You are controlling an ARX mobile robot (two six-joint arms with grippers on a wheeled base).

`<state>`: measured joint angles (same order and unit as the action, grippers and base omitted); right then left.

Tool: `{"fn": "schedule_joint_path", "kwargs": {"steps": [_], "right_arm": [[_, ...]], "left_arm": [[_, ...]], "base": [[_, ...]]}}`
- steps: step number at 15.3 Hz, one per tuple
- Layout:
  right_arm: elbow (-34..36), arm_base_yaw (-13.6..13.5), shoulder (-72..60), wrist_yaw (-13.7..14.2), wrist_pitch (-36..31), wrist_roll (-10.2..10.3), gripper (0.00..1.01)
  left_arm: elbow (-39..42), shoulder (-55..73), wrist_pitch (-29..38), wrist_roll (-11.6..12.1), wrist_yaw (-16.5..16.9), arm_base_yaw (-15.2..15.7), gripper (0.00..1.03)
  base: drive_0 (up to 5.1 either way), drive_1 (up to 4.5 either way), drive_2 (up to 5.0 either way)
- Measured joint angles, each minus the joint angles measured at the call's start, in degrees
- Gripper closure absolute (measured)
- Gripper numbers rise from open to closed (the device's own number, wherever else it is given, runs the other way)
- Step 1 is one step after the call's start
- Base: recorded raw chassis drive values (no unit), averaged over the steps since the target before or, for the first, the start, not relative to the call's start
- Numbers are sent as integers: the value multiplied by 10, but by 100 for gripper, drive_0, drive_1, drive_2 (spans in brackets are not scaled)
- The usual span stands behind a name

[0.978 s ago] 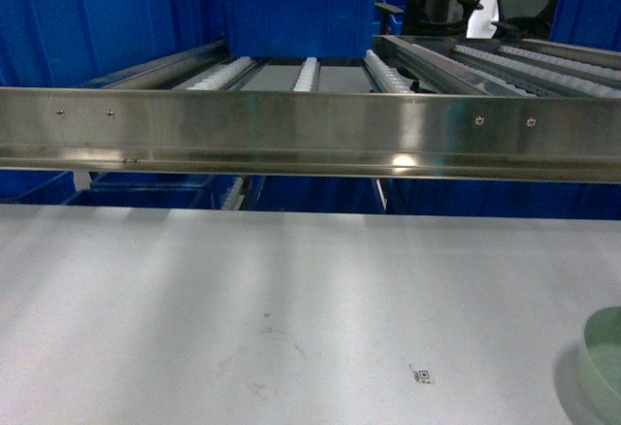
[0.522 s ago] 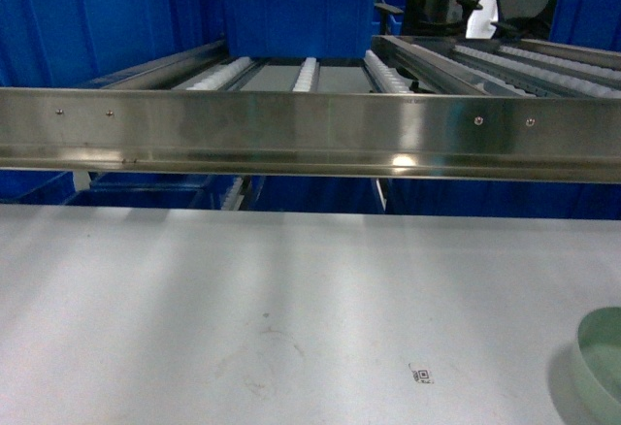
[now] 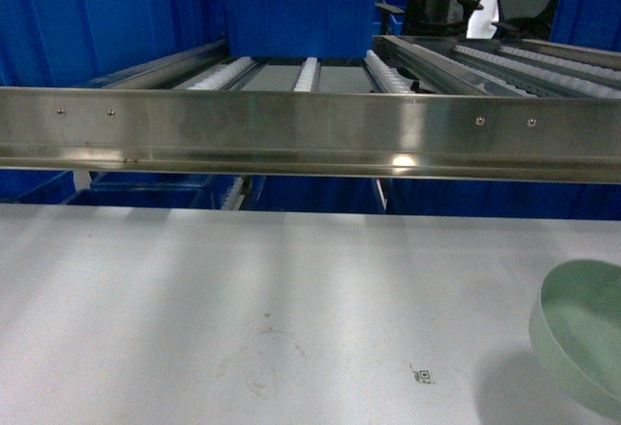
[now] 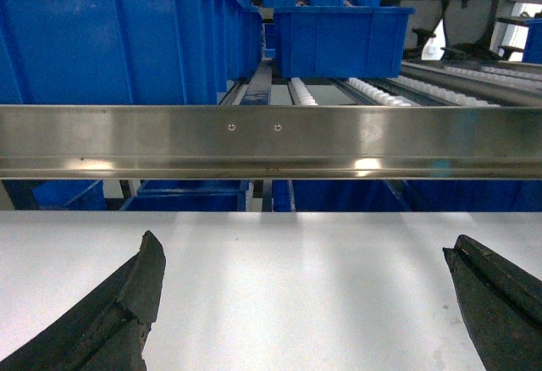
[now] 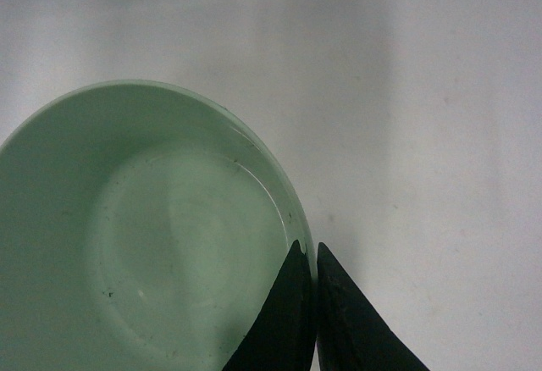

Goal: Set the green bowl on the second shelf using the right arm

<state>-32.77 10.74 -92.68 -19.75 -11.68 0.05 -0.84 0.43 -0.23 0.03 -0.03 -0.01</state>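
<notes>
Right gripper point(image 5: 312, 257) is pinched on the rim of the green bowl point(image 5: 144, 244): one finger inside the wall, the other outside, tips nearly meeting at about 3 o'clock of the bowl in the right wrist view. In the head view the bowl point(image 3: 582, 343) sits at the 4 o'clock edge of the frame, tilted, above the grey table point(image 3: 243, 309), throwing a shadow on the tabletop at its 8 o'clock. Contact with the table cannot be told.

Second shelf point(image 3: 310, 134) runs across the frame at 12 o'clock, its steel front rail well apart from the bowl. A blue crate point(image 3: 296, 13) stands on white rollers point(image 3: 307, 74) behind the rail.

Left gripper point(image 4: 305, 303) hangs over the table with fingers spread wide, holding nothing.
</notes>
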Motion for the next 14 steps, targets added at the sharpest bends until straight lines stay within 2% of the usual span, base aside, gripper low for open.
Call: {"fn": "schedule_joint_path", "kwargs": {"steps": [3, 4, 6, 7, 8, 10, 11, 12, 14], "right_arm": [[3, -27, 21, 3, -20, 22, 99], [13, -34, 29, 16, -40, 25, 99], [48, -51, 85, 66, -68, 31, 99], [59, -79, 209, 122, -42, 43, 99], [35, -120, 398, 176, 17, 67, 99], [45, -127, 417, 172, 5, 75, 99], [61, -121, 409, 153, 5, 82, 99], [80, -109, 409, 122, 5, 84, 99], [93, -79, 422, 78, 20, 86, 99]], "left_arm": [[0, 0, 0, 0, 0, 0, 5], [0, 0, 0, 0, 0, 0, 5], [0, 0, 0, 0, 0, 0, 5], [0, 0, 0, 0, 0, 0, 5], [0, 0, 0, 0, 0, 0, 5], [0, 0, 0, 0, 0, 0, 5], [0, 0, 0, 0, 0, 0, 5], [0, 0, 0, 0, 0, 0, 5], [0, 0, 0, 0, 0, 0, 5]], "base": [[0, 0, 0], [0, 0, 0], [0, 0, 0], [0, 0, 0], [0, 0, 0], [0, 0, 0], [0, 0, 0], [0, 0, 0], [0, 0, 0]]}}
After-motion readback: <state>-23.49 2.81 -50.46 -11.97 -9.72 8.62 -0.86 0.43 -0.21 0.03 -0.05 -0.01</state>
